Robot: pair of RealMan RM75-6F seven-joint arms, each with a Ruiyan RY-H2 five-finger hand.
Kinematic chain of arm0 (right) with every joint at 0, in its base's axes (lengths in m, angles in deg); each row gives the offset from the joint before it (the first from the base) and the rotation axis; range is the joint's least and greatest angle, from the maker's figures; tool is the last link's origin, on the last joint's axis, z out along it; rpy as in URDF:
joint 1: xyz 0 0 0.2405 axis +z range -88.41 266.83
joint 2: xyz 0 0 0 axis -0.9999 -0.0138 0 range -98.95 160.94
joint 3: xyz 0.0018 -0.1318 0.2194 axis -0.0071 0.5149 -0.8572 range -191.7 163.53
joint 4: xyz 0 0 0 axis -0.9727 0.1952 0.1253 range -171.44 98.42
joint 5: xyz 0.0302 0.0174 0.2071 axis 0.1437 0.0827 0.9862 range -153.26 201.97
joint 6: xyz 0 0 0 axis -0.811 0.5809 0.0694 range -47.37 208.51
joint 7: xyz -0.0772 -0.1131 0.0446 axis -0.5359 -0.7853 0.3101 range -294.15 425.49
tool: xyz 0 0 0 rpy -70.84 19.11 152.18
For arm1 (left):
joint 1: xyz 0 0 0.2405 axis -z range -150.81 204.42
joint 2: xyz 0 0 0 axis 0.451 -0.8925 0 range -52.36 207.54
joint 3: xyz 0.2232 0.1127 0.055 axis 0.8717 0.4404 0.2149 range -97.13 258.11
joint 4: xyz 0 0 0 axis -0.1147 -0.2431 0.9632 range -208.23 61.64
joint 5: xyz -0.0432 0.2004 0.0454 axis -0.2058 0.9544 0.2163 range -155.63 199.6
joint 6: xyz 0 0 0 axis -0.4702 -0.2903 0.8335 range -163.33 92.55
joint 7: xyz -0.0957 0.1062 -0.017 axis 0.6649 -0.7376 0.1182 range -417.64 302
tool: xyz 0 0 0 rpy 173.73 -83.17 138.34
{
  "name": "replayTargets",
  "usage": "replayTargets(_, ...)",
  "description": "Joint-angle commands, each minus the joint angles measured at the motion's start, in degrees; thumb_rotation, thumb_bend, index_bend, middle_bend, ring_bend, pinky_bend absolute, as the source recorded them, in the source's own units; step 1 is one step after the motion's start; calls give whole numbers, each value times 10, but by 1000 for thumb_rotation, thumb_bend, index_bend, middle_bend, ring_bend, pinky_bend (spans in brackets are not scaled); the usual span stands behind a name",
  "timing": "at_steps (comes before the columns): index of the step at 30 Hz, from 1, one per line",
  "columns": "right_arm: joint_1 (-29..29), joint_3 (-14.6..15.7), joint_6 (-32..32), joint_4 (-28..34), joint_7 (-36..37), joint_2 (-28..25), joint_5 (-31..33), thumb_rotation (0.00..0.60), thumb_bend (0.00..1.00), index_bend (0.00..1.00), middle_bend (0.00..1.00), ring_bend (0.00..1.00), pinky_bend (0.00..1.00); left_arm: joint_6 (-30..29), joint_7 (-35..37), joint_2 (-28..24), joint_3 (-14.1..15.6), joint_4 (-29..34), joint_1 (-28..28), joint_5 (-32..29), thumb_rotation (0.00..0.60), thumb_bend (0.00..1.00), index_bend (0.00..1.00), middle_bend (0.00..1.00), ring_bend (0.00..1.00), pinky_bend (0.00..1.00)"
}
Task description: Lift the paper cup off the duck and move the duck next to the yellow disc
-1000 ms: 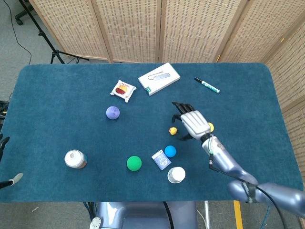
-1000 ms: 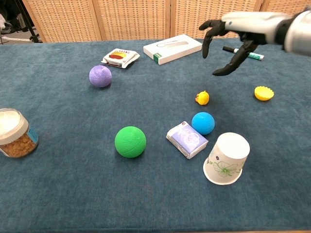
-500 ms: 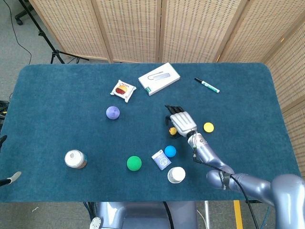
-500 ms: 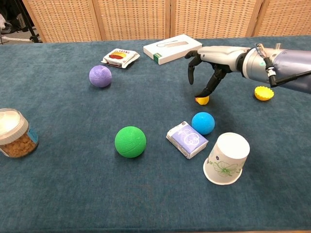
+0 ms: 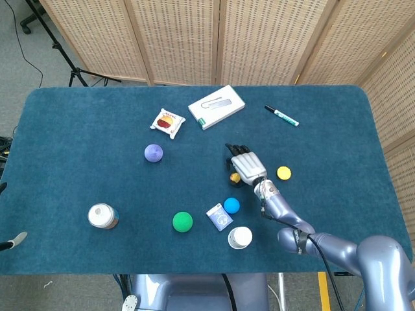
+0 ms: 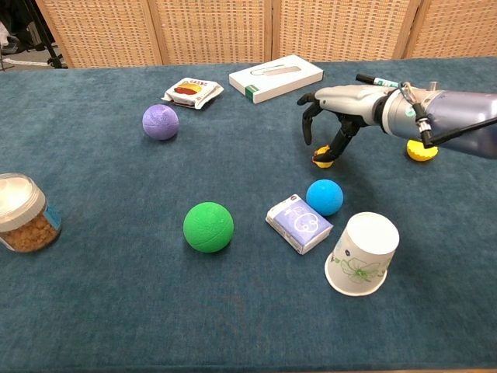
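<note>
— What does your head view give you?
— Your right hand (image 5: 247,166) covers the small yellow rubber duck (image 5: 235,177) on the blue table (image 5: 78,149); the flat yellow disc (image 5: 283,173) lies near, to the right.

— And your chest view?
— Your fingers (image 6: 339,143) aren't pinching the duck (image 6: 321,162) yet. The white paper cup (image 6: 361,253) stands upside down, well apart. Left hand unseen.

Right hand (image 6: 335,116) palm down, fingers curled downward, not yet pinching, left unseen

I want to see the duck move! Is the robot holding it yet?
Not yet: the right hand has only its thumb by the duck, which sits on the table.
</note>
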Motion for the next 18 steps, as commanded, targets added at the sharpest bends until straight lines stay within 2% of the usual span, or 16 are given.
replayTargets(1,0,2,1,2,-4,-2,0,600,311,441,0,0,64,1,-1,0,0,0,1,0,600,0,0,0,0,0)
replayTargets(13,-1,9,8,-30,-6,11,-5,600,311,441,0,0,64,10,0,-3,3,2,4,0,600,0,0,0,0,0)
replayTargets(18,-4,10,13,-41,6,16,-14,600,311,504,0,0,64,10,-2,-2,3,2,5,0,600,0,0,0,0,0)
